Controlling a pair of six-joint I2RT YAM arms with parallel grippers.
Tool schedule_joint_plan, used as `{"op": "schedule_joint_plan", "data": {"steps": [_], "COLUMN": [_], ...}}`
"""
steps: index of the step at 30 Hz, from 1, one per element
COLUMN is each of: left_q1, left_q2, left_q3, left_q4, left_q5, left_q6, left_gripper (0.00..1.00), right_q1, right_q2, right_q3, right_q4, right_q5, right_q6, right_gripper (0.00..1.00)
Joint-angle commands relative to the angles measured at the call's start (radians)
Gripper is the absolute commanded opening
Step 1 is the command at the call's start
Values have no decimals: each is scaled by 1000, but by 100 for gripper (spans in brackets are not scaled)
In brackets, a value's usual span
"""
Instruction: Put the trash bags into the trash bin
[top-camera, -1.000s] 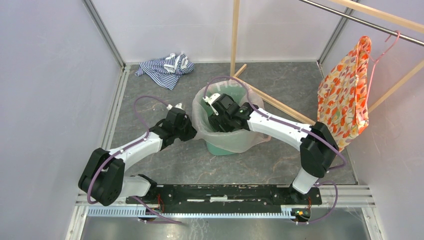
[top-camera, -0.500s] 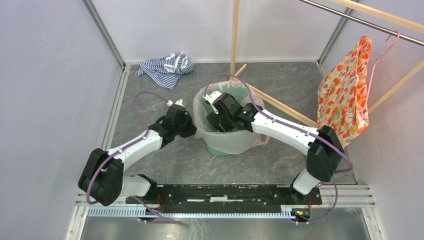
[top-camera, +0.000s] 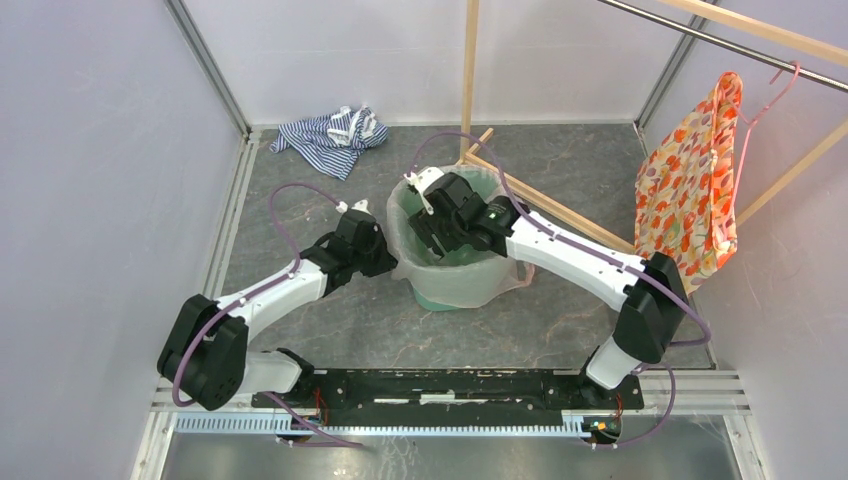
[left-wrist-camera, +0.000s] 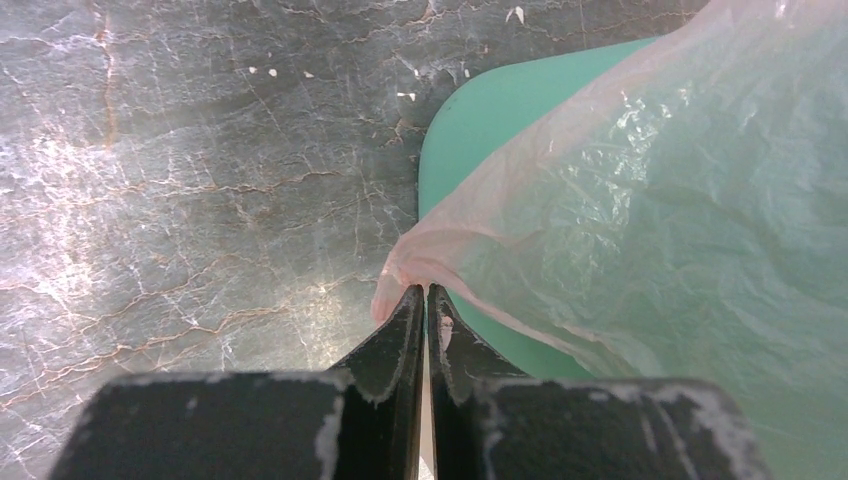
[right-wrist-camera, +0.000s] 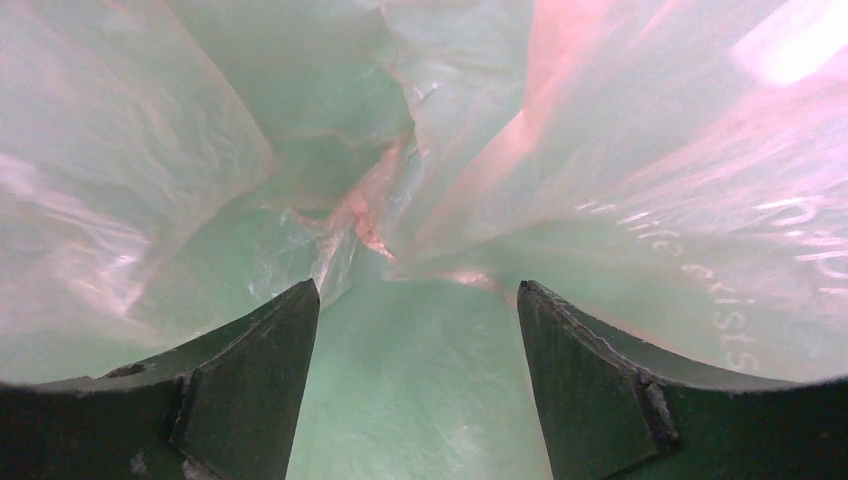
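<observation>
Beside trash bin (left-wrist-camera: 480, 130), left hand (left-wrist-camera: 427, 292) pinching trash bag (left-wrist-camera: 650, 200) edge, right hand (right-wrist-camera: 415, 292) spread inside

A striped cloth (top-camera: 330, 135) lies crumpled far left, an orange floral garment (top-camera: 690, 190) hangs from a pink hanger (top-camera: 765, 100).

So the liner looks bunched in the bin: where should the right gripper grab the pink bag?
Probably the gathered crease of the trash bag ahead of the right gripper: it stands proud as a ridge. Advance straight on, open jaws straddling it.

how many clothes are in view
2: a blue-white striped cloth crumpled at the back left, and an orange floral garment hanging at the right; none appears hidden.
</observation>
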Motion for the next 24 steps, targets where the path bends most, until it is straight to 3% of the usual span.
{"op": "schedule_joint_plan", "data": {"steps": [1, 13, 19, 24], "left_q1": [-4, -4, -3, -3], "left_q2": [3, 16, 17, 17], "left_q3": [36, 23, 12, 4], "left_q4": [4, 13, 26, 32], "left_q5": [-50, -61, -68, -76], "left_q6": [30, 11, 5, 2], "left_gripper": [10, 9, 10, 10], "right_q1": [4, 3, 4, 2], "right_q2": [-52, -146, -190, -273], "right_q3": [73, 268, 346, 246], "right_q4": [-24, -172, -308, -328], "right_q5": [11, 87, 309, 451], "right_q6": [14, 18, 55, 108], "right_gripper": [79, 81, 85, 96]}}
